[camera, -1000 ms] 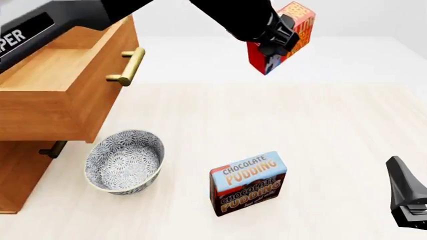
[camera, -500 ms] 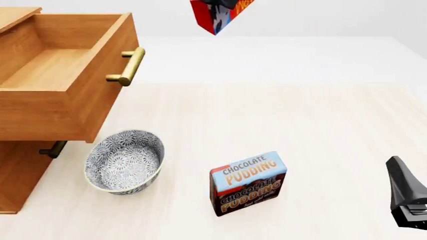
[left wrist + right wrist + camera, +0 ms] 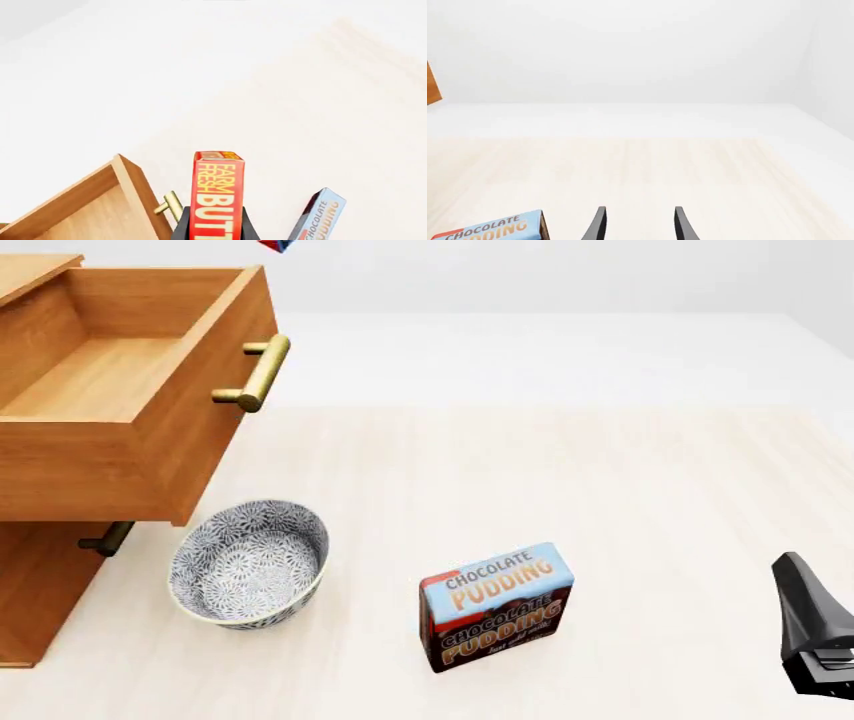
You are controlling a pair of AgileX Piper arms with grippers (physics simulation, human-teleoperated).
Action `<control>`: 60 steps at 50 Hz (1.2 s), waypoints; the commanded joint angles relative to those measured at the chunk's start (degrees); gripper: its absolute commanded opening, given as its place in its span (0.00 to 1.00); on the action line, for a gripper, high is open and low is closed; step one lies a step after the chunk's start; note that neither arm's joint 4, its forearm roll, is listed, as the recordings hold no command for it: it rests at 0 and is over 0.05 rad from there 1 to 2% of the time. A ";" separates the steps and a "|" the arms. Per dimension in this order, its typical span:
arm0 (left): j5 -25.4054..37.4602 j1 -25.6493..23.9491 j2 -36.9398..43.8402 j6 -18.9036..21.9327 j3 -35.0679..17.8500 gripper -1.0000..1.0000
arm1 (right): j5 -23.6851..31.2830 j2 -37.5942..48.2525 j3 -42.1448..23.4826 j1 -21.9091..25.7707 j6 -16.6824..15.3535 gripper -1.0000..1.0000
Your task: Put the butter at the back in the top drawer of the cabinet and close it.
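The butter (image 3: 217, 195) is a red box with orange lettering, held upright between the black fingers of my left gripper (image 3: 215, 227), which is shut on it. In the front view only a corner of the butter (image 3: 276, 245) shows at the top edge, high above the open top drawer (image 3: 127, 390); the left gripper itself is out of that frame. The top drawer (image 3: 93, 210) of the wooden cabinet (image 3: 34, 590) is pulled out, its inside bare and its brass handle (image 3: 260, 372) facing right. My right gripper (image 3: 638, 225) is open with nothing between its fingers, low at the front right (image 3: 817, 640).
A patterned bowl (image 3: 250, 562) sits on the table below the drawer front. The Chocolate Pudding box (image 3: 497, 606) stands upright at front centre. A lower drawer's handle (image 3: 104, 538) pokes out under the open drawer.
My left gripper has carried the butter up and to the left, from right of the drawer to nearly out of the front view's top edge. The right arm has not moved.
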 commanded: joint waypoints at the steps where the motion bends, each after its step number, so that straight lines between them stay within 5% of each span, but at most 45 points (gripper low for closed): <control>1: 0.77 6.19 -5.69 1.38 2.15 0.00 | 0.00 0.00 0.00 0.00 0.00 1.00; 27: 1.02 15.08 -13.39 1.27 9.49 0.00 | 0.00 0.00 0.00 0.00 0.00 1.00; 36: -1.52 18.61 -15.74 1.93 16.26 0.00 | 0.00 0.00 0.00 0.00 0.00 1.00; 60: -5.31 22.25 -17.43 2.82 24.49 0.00 | 0.00 0.00 0.00 0.00 0.00 1.00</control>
